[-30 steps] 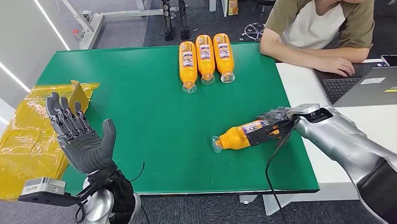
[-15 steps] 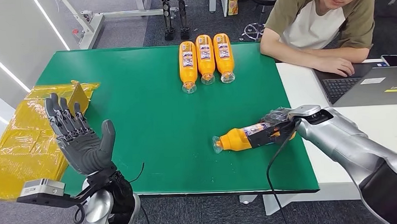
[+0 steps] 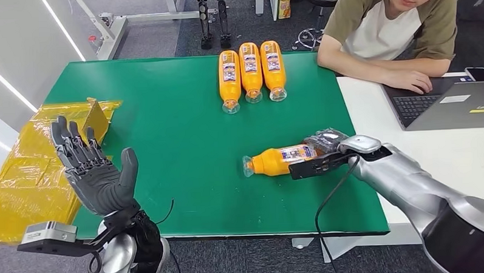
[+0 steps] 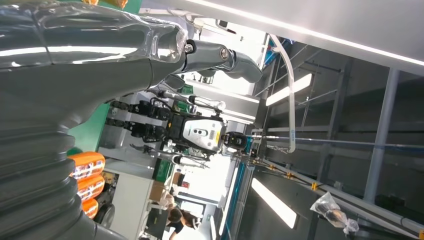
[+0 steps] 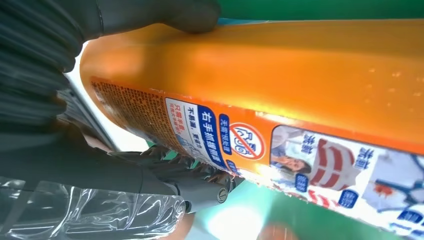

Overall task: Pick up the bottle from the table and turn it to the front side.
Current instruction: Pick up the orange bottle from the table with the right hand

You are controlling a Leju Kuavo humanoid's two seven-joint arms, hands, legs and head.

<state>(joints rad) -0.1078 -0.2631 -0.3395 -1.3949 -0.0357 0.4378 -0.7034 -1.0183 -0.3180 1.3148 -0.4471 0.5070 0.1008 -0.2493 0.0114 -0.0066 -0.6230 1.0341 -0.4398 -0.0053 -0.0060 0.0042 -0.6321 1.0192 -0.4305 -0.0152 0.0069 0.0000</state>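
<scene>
The right robot hand [image 3: 326,144] is clamped on the bottle's [image 3: 281,159] base; it lies on the green surface [image 3: 167,139], cap toward nine o'clock (label partly up). The left robot hand [image 3: 89,172] hovers spread, far off.

Head view looks down over the green table [image 3: 166,115]; right wrist view sits close against the bottle [image 5: 300,65], shared with head view.
</scene>
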